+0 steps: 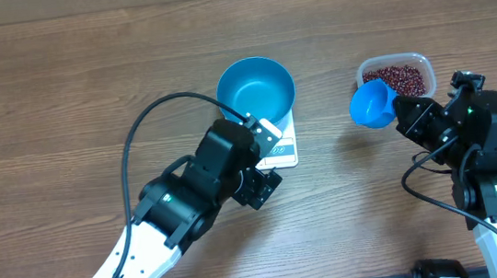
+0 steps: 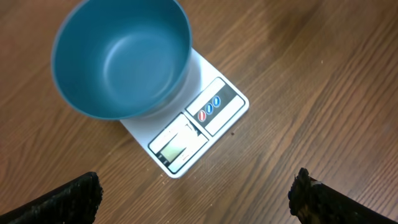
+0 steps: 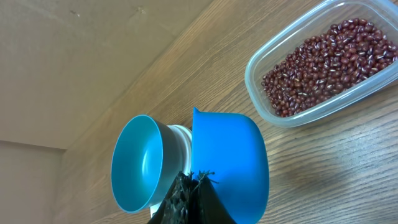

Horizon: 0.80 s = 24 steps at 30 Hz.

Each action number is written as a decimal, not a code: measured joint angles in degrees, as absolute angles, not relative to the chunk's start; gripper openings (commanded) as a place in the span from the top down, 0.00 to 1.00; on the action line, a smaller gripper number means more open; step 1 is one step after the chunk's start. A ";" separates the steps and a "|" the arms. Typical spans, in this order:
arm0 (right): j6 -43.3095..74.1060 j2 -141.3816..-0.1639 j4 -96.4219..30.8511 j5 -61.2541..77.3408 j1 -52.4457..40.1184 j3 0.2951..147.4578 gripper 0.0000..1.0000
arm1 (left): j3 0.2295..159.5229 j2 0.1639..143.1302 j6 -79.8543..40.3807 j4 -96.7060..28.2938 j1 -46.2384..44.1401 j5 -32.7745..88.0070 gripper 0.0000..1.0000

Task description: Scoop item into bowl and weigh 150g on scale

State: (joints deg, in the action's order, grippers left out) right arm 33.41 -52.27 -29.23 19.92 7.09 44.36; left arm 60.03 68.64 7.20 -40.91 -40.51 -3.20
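We see our left gripper [image 2: 193, 202] wide open at frame bottom, holding nothing (bowl [image 2: 118, 56] sits on scale [image 2: 208, 118]); right gripper [image 3: 189, 186] clamps the scoop [image 3: 230, 162].

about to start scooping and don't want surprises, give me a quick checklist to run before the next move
1. Blue bowl seated on the kitchen scale: ok.
2. Bowl empty: ok.
3. Scale display zeroed: cannot tell, digits unreadable.
4. Right gripper shut on the blue scoop: ok.
5. Scoop loaded: not ok, it looks empty from overhead.
6. Red-brown beans in the clear tub, lid off: ok.
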 measured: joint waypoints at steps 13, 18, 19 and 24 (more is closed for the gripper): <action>33.39 -52.27 -29.21 19.44 7.09 44.36 0.96 | 51.00 59.51 3.60 -30.94 -40.51 -5.04 0.00; 33.34 -52.29 -29.21 19.42 7.09 44.36 0.96 | 49.25 58.92 2.15 -30.15 -40.51 -7.20 0.01; 33.34 -52.29 -29.23 19.44 7.09 44.36 0.96 | 49.25 58.85 1.96 -30.09 -40.51 -7.60 0.01; 33.36 -52.29 -29.21 19.42 7.09 44.36 0.96 | 49.25 58.72 1.56 -30.09 -40.51 -8.54 0.00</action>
